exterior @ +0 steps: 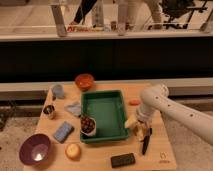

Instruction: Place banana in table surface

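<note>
Black and flat, a small rectangular device (122,160) lay nearest the front edge of the table surface (98,156), a light tan wooden top. To its left sat a round yellow-orange fruit (73,151), and further left a purple bowl (35,149) filled the front corner. A black marker (145,141) lay just behind the device on the right, running roughly front to back.

Above the marker's far end hung the gripper (139,131), pointing down from a white arm (170,107) that reached in from the right. Its jaws stood wide apart, clamping nothing that could be made out. The banana (131,122), pale yellow and slightly curved, was at the gripper's left side, low by the wood, between the gripper and the right rim of the green tray (102,112). Whether a finger touched it could not be told.

The tray sat in the middle of the table, and a cup (88,125) with dark red contents was at its front left corner. Left of that lay a blue sponge (63,131). Further back on the left were a grey cloth (74,108) and a small can (49,111). Behind the arm's wrist, a small flat orange oval (134,102) rested on the wood near the tray's far right corner. A blue-grey cup (58,91) and an orange bowl (84,81) stood along the far edge. Beyond the table ran a dark wall topped by a pale ledge and a railing (57,20).
</note>
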